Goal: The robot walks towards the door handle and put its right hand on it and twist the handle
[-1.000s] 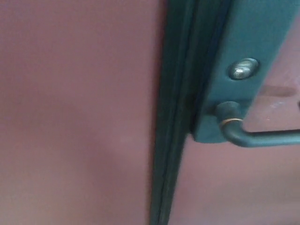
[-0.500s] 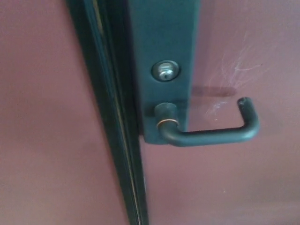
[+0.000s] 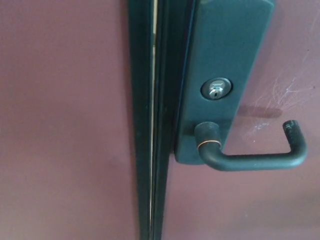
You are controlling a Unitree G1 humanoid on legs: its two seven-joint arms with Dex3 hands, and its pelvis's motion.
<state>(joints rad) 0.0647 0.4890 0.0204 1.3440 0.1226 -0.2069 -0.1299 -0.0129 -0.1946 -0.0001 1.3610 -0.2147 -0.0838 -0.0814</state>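
A dark green lever door handle (image 3: 255,160) sticks out from a dark green lock plate (image 3: 220,75) on a maroon door (image 3: 280,200). The lever runs level to the right and bends back toward the door at its far end. A silver keyhole cylinder (image 3: 216,89) sits in the plate just above the handle's base. Neither of my hands shows in the head view, and nothing touches the handle.
A dark green frame strip (image 3: 150,120) with a thin bright gap runs top to bottom left of the plate. Another maroon panel (image 3: 60,125) fills the left side. Faint white scratches (image 3: 285,95) mark the door above the lever.
The whole picture has shifted between frames, so the camera moved. The handle, cut off at the right edge a second ago, is now fully in view and sharper.
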